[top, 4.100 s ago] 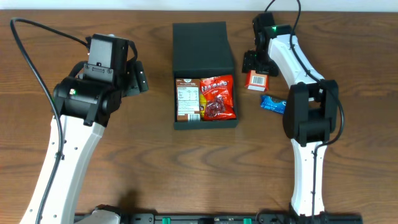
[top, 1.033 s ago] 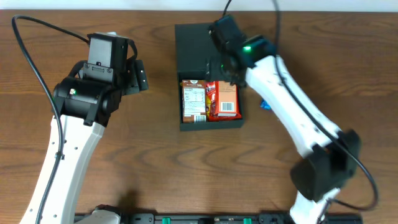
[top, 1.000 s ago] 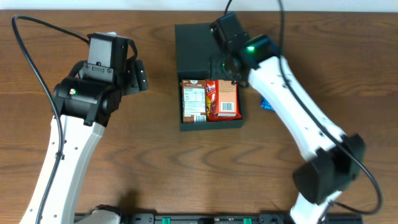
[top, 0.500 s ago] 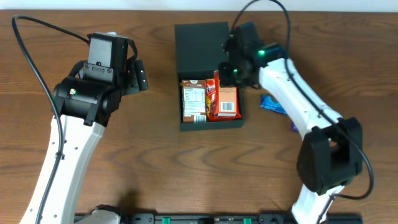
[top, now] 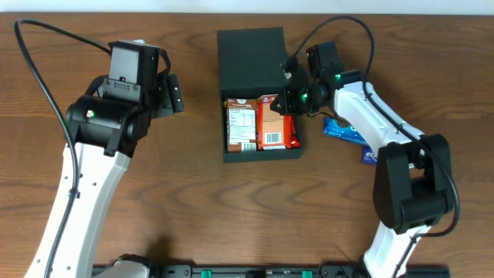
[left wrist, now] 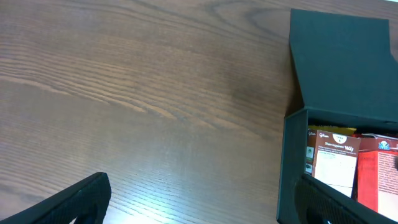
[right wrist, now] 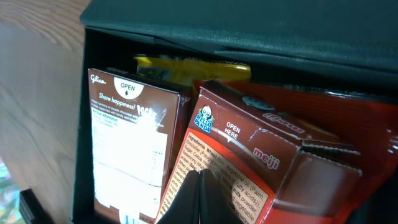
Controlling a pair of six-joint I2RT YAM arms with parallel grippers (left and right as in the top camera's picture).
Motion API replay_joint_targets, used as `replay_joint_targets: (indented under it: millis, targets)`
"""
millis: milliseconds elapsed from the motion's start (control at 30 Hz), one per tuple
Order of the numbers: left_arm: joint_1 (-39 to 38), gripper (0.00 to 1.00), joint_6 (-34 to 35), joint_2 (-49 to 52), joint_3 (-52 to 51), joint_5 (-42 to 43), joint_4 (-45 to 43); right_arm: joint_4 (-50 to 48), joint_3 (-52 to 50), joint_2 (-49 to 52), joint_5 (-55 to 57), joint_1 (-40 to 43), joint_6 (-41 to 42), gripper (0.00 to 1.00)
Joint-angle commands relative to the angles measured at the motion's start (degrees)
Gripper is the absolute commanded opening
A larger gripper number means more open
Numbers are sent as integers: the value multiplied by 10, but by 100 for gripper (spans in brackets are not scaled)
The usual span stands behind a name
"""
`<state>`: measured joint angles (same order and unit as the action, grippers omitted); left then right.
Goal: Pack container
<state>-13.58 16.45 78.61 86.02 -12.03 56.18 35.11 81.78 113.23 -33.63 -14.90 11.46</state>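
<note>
The dark teal container (top: 258, 154) lies open at the table's middle, its lid (top: 248, 55) folded back. Inside are a brown-and-white snack box (top: 238, 123) on the left and a red snack box (top: 274, 123) on the right. My right gripper (top: 289, 99) is shut and empty at the container's right rim. In the right wrist view its closed tips (right wrist: 199, 193) sit just over the red box (right wrist: 267, 162), beside the brown box (right wrist: 130, 130), with a yellow packet (right wrist: 193, 67) behind. My left gripper (left wrist: 202, 190) is open above bare table, left of the container (left wrist: 339, 62).
Two blue snack packets (top: 343, 130) (top: 369, 157) lie on the table right of the container, by the right arm. The left arm (top: 116, 116) stands over the left part of the table, and the wall runs along the far edge.
My right gripper has drawn back from over the container to its right rim and shut. The red box, on edge half a second ago, now lies flatter inside. The left arm has not moved.
</note>
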Motion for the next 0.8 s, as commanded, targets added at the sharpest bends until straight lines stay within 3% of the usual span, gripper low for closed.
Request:
replay_joint_targets:
  millis: [0, 267, 767]
  targets:
    - [2, 95, -8, 2, 12, -6, 1, 19, 29, 8, 3, 14, -13, 2]
    - [2, 95, -9, 1, 12, -7, 1, 107, 114, -26, 58, 16, -64, 2]
    - [2, 95, -8, 1, 12, -15, -7, 230, 114, -23, 179, -15, -64, 2]
